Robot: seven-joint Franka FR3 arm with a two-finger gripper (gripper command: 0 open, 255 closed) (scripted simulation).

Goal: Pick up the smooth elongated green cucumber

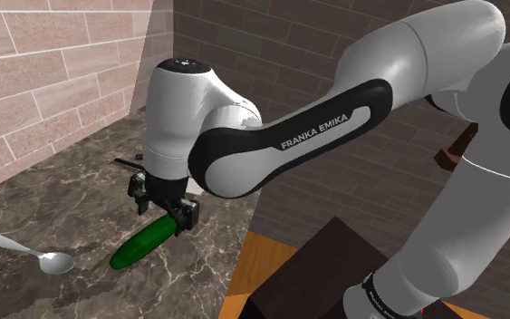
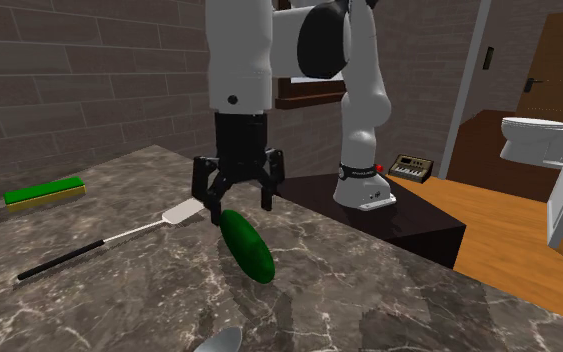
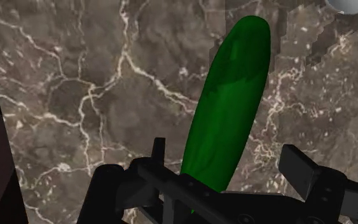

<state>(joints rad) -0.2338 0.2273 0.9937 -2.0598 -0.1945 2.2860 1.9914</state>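
A smooth dark green cucumber (image 1: 139, 243) (image 2: 247, 245) lies flat on the dark marble counter (image 1: 53, 195). My black gripper (image 1: 164, 207) (image 2: 239, 210) hangs just above the cucumber's end nearest the stand, pointing down. It is open, and its fingers stand on either side of that end. In the wrist view the cucumber (image 3: 225, 114) runs away from the gripper (image 3: 228, 168) between the two fingers (image 3: 298, 167), with a gap on each side. Nothing is held.
A metal spoon (image 1: 26, 254) (image 2: 219, 343) lies beyond the cucumber's far end. A long-handled spatula (image 2: 109, 240) and a green block (image 2: 44, 190) lie on the counter behind the gripper. Brick walls (image 1: 53, 72) back the counter. The counter edge and the dark stand (image 2: 409, 215) are close by.
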